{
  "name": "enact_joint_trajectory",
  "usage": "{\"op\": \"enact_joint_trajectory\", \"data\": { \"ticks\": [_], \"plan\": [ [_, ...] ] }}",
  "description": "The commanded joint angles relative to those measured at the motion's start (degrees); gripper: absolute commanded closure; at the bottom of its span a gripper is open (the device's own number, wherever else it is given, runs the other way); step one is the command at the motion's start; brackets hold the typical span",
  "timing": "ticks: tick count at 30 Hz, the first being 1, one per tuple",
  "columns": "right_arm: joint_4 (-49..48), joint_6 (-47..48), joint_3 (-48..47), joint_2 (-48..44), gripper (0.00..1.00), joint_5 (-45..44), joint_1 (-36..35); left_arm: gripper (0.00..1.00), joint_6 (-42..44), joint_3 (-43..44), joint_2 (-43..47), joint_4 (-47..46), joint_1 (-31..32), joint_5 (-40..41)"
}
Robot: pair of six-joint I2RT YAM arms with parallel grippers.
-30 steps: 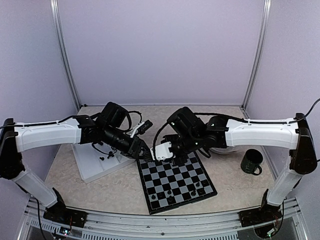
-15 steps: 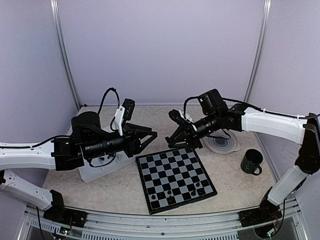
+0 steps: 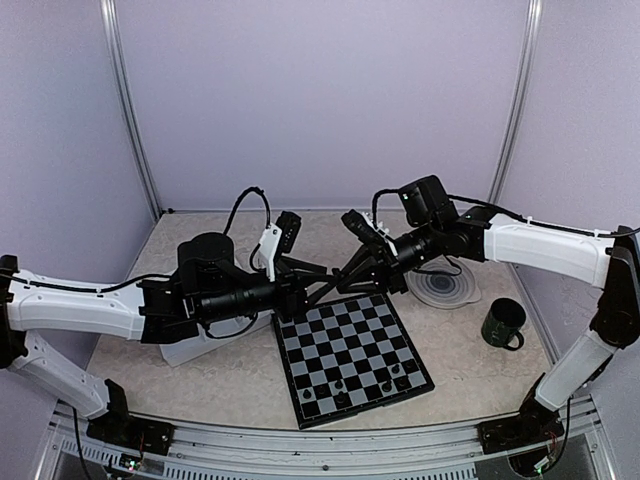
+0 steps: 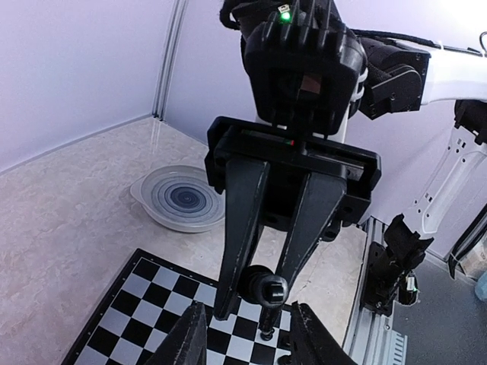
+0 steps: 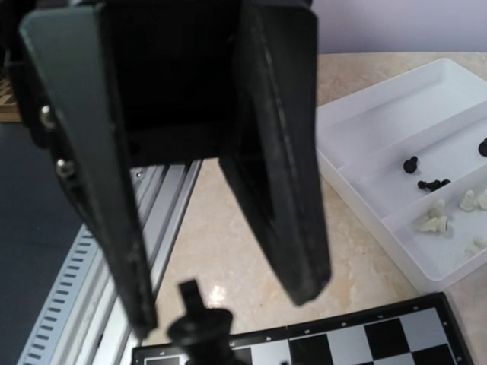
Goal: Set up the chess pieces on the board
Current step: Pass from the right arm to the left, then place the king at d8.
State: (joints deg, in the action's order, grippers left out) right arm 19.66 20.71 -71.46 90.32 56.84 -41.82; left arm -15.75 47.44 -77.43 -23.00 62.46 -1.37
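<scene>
A: From above, where is everything?
B: The board lies mid-table, with a few chess pieces standing on its near rows. The left gripper and right gripper meet tip to tip above its far edge. A tray peeks out at the left. A plate and a mug sit to the right.
A: And the left wrist view?
B: It looks straight at the right gripper. Its jaws are narrow and pinch a black piece, seemingly by its upper part, with the stem hanging down clear of the board. The left fingers stand partly apart on either side below it, gripping nothing.
A: The right wrist view?
B: The black piece sits at its fingertips, against one pad. I cannot tell from here whether the other pad touches it. Beyond, the tray holds spare pieces, black and white.
A: How will the piece handle?
B: I'd judge it very light, rigid and smooth, so liable to twist or pop out of a pinch. Take it low across the stem or base, jaws square to it, and close gently before the other gripper lets go
</scene>
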Motion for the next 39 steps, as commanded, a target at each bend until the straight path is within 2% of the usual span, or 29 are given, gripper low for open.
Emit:
{"op": "enact_joint_trajectory", "data": {
  "ticks": [1,10,19,21,23,25,27,33,36,39],
  "plan": [
    [-1.1,-0.6,0.7,0.2,0.90,1.5,0.2,0.62,0.8,2.0,-0.6,-3.4,0.3,-2.2],
    [-1.0,-0.1,0.9,0.1,0.89,1.2,0.3,0.67,0.5,3.6,-2.4,-3.3,0.2,-3.1],
    [-0.7,0.6,1.4,-0.4,0.88,0.6,0.3,0.86,0.1,5.4,-4.6,-2.7,0.2,-4.4],
    [0.3,1.7,1.6,-0.9,0.83,-0.4,0.3,0.89,0.1,5.4,-4.3,-2.5,0.3,-3.5],
    [2.0,3.6,2.0,-2.1,0.69,-1.9,1.3,0.90,0.7,5.7,-3.7,-1.3,0.2,-2.5],
    [4.2,6.5,3.0,-3.9,0.56,-3.7,3.3,0.91,2.1,6.9,-2.6,1.8,0.3,-1.1],
    [6.7,9.8,4.1,-5.5,0.50,-6.1,6.4,0.91,3.4,8.7,-2.2,6.5,0.3,-0.4],
    [2.4,9.5,13.2,-13.7,0.43,-6.5,20.6,0.91,6.8,14.8,-5.7,22.1,2.0,0.3],
    [-0.7,7.1,15.0,-15.5,0.41,-9.2,28.1,0.91,7.9,15.9,-8.3,26.5,4.2,0.3],
    [-2.2,5.7,15.2,-15.3,0.42,-11.1,31.4,0.91,8.6,16.8,-11.4,28.8,6.7,0.1]
  ]
}}
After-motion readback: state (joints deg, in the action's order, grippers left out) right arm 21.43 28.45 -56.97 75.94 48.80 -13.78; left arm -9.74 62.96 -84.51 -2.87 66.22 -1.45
